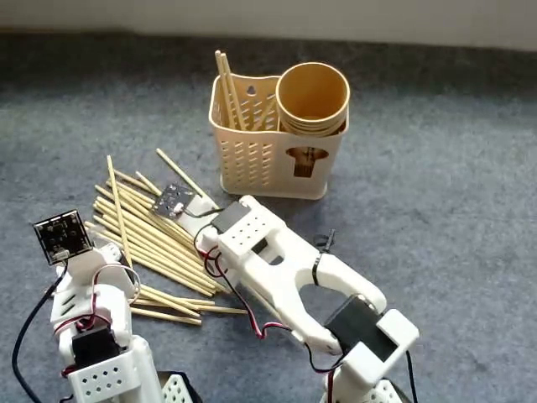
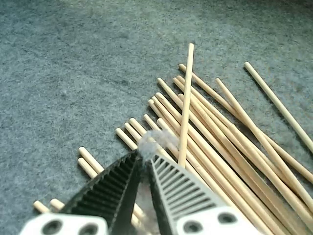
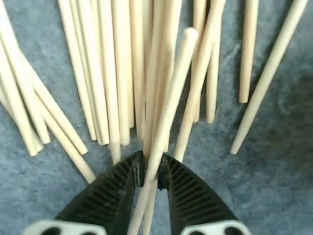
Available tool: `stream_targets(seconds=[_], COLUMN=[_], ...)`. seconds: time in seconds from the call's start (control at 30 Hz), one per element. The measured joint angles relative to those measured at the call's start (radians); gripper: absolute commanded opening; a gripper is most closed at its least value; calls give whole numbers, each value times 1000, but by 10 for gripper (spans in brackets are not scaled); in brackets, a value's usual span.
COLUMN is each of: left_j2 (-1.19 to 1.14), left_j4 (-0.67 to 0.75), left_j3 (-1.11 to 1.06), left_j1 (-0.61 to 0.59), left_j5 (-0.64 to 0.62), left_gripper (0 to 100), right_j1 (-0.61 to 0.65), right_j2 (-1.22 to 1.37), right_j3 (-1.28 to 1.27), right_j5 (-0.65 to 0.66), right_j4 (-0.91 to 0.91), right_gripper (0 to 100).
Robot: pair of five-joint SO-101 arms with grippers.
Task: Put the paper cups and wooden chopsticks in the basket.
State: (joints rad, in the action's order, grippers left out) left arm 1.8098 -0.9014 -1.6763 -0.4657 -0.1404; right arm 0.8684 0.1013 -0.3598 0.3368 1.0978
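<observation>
At twelve o'clock, basket (image 1: 252, 159) holding paper cups (image 1: 312, 99) and a few wooden chopsticks (image 1: 226, 84); at eight o'clock I log the loose pile (image 1: 155, 243) outstanding, right gripper (image 3: 149, 165) pinching one stick (image 3: 171, 98), left gripper (image 2: 145, 156) pressed together.

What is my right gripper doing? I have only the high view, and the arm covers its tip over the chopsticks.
Observer: In the right wrist view the right gripper is shut, and the held chopstick runs between its jaws.
Operator: Where does that stick point?
Observer: Its far end reaches out over the pile; I cannot tell whether it touches it.
Operator: And the left gripper?
Observer: The left gripper is shut, with a tuft of grey fluff at its tips. A loose chopstick lies beside it, not between its jaws.
</observation>
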Motion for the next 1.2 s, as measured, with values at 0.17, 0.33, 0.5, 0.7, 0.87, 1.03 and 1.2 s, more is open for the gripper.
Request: stream_targets(seconds=[0.17,0.33,0.5,0.7,0.87,1.03,1.2], left_j2=[0,0,0,0,0,0,0], left_j4=[0,0,0,0,0,0,0], left_j3=[0,0,0,0,0,0,0], left_j1=[0,0,0,0,0,0,0], left_j5=[0,0,0,0,0,0,0], left_gripper=[10,10,10,10,10,10,10], right_j1=[3,3,3,3,3,5,6], right_j2=[-11,-18,-66,-92,-92,-92,-92], right_j3=[0,0,0,0,0,0,-6], right_j5=[0,0,0,0,0,0,0], right_j4=[0,0,14,17,17,17,-6], right_gripper=[40,5,37,35,5,51,91])
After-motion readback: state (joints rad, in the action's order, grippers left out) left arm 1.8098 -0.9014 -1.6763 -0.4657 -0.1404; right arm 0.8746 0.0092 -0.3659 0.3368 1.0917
